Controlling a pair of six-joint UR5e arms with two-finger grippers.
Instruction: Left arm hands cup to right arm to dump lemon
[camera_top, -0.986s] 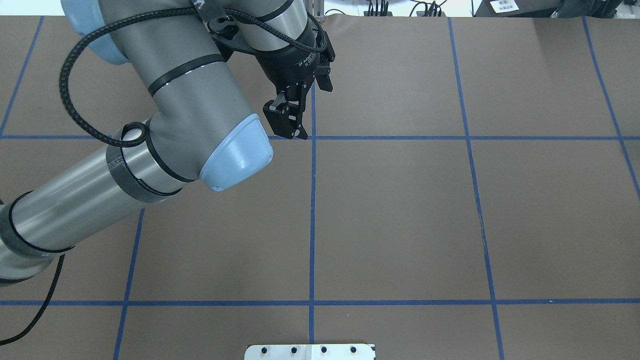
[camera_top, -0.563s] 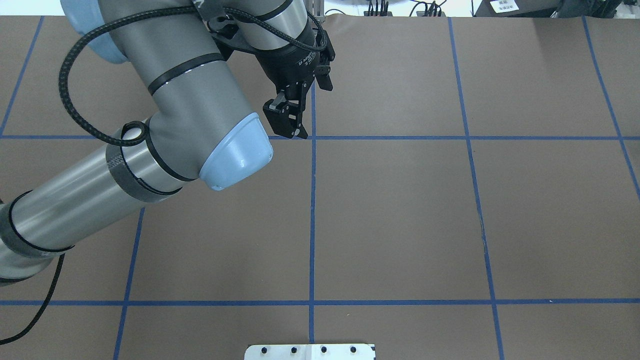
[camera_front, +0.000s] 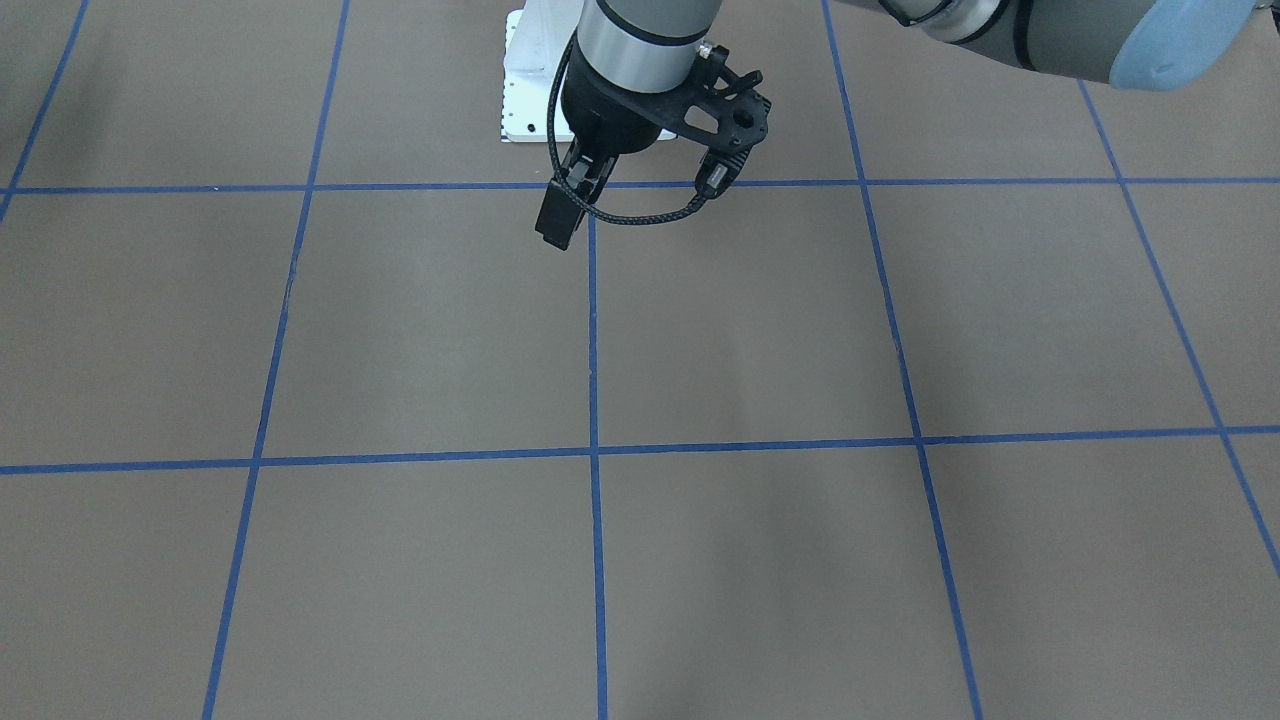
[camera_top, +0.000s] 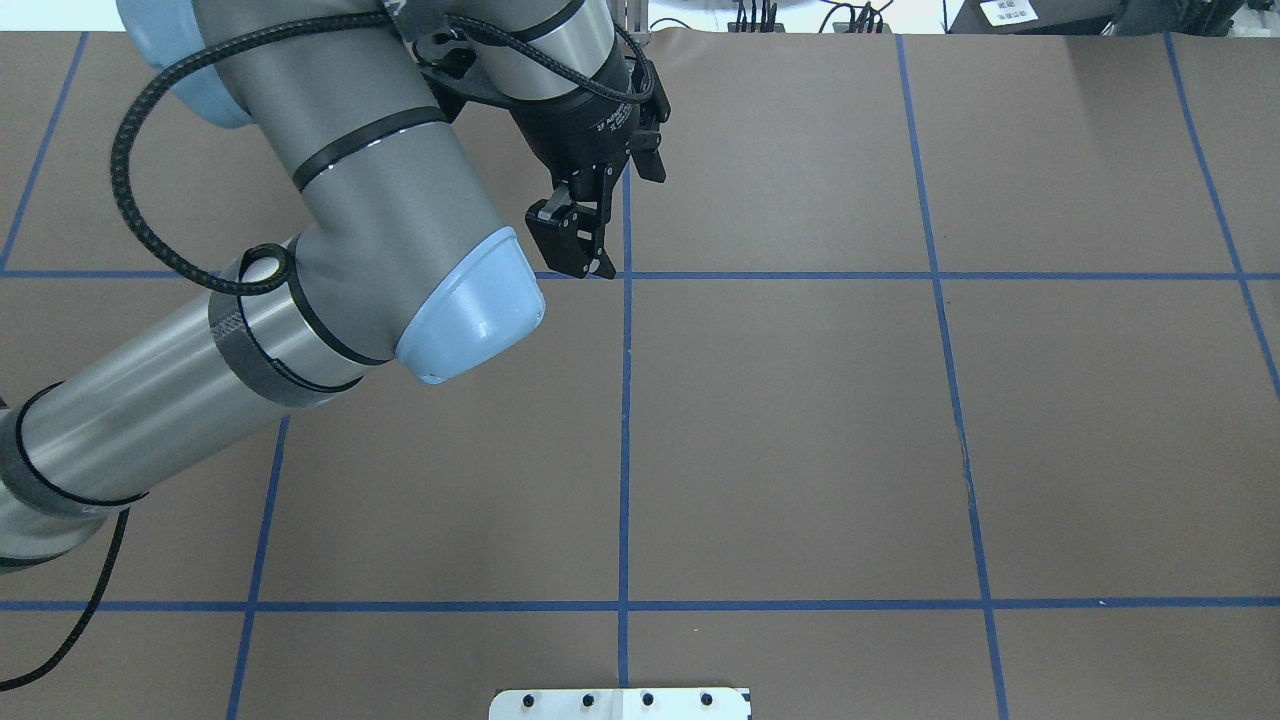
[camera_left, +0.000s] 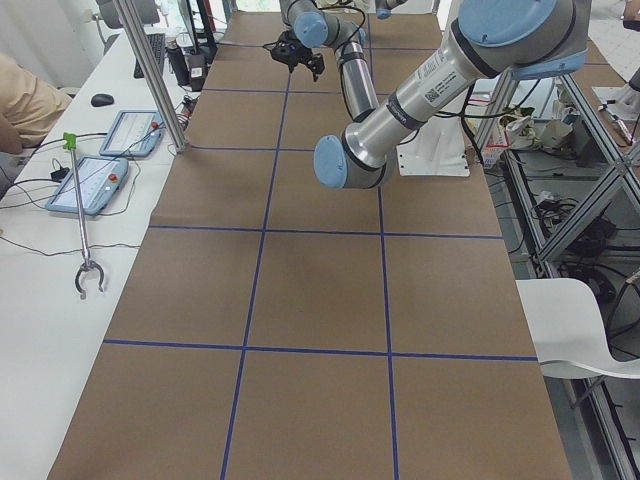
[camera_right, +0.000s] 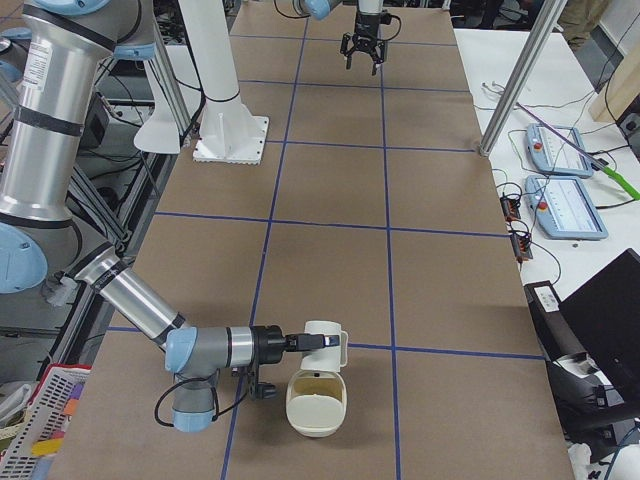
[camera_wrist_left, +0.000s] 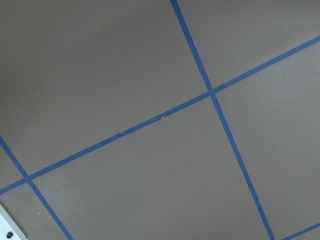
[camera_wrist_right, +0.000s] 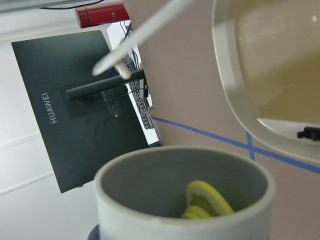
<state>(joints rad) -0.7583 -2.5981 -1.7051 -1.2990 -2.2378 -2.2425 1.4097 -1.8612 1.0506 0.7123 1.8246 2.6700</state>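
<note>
The off-white cup (camera_right: 325, 345) is in front of my right gripper (camera_right: 300, 342) at the near end of the table in the exterior right view. That gripper is shut on it. The right wrist view looks into the cup (camera_wrist_right: 150, 210), and the yellow lemon (camera_wrist_right: 207, 197) lies inside it. My left gripper (camera_top: 575, 245) hangs empty over the far middle of the table, jaws apart. It also shows in the front-facing view (camera_front: 558, 222). It is far from the cup.
A cream bowl (camera_right: 317, 403) lies on the table just beside and below the cup, and it also shows in the right wrist view (camera_wrist_right: 235, 95). A white base plate (camera_top: 620, 703) sits at the near table edge. A dark monitor (camera_right: 600, 310) stands beside the table.
</note>
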